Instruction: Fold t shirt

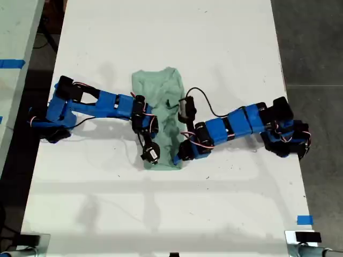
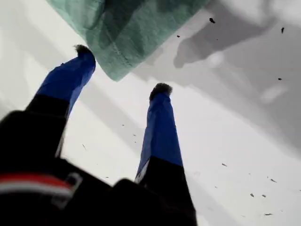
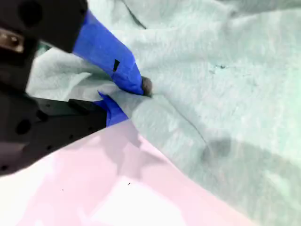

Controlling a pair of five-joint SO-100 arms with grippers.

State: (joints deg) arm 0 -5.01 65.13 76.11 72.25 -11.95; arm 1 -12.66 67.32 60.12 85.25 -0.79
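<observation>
The pale mint-green t shirt (image 1: 161, 96) lies wrinkled and partly folded into a narrow strip at the middle of the white table (image 1: 161, 32). In the first wrist view my first gripper (image 2: 122, 69) is open. Its blue fingers (image 2: 160, 127) straddle a hemmed corner of the t shirt (image 2: 127, 28) without closing on it. In the second wrist view my second gripper (image 3: 134, 96) is shut on a fold at the edge of the t shirt (image 3: 211, 70). Two blue arms meet the shirt from the exterior view's left (image 1: 107, 104) and right (image 1: 230, 128); which is which I cannot tell.
Bare white table surrounds the shirt on all sides. Dark floor (image 1: 316, 43) runs past the table's edge at the exterior view's right. A strip of blue tape (image 1: 304, 219) marks the table's near corner at the exterior view's right. A second table edge (image 1: 13, 32) shows at the exterior view's left.
</observation>
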